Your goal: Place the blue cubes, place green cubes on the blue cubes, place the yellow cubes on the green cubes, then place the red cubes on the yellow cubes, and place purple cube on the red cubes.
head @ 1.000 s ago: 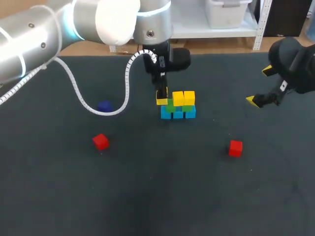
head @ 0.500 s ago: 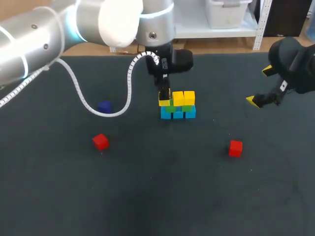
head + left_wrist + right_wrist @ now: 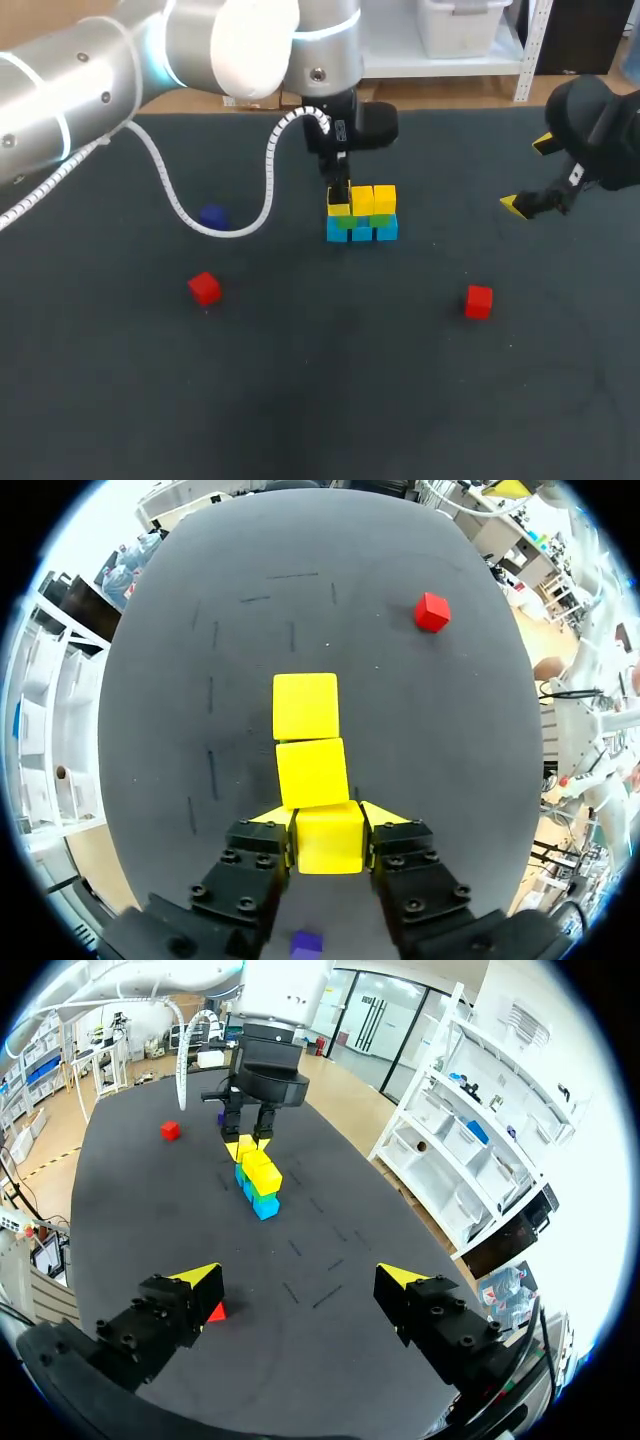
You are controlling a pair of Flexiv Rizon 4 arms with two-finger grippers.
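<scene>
The left gripper point(image 3: 328, 818) is clamped on a yellow cube point(image 3: 328, 842), one finger on each of two opposite faces. Over the last second this cube has been carried slightly right and down. It is now set at the left end of the stack point(image 3: 360, 215), in line with and touching the two yellow cubes point(image 3: 374, 199) already placed. Green cubes point(image 3: 349, 221) and blue cubes point(image 3: 362, 232) lie beneath. The yellow layer is judged all but finished, with only the release left before the red layer.

The stack stands toward the far middle of the table point(image 3: 330, 390), well away from every edge. The gripped faces have no neighbours, so opening looks unhindered.

The near-left red cube point(image 3: 204, 288) and near-right red cube point(image 3: 478, 300) are surrounded by bare surface. The purple cube point(image 3: 212, 216) lies left of the stack, beside the white cable point(image 3: 165, 200). The right gripper point(image 3: 528, 176) is held at the far right, fingers apart and empty, well clear.
</scene>
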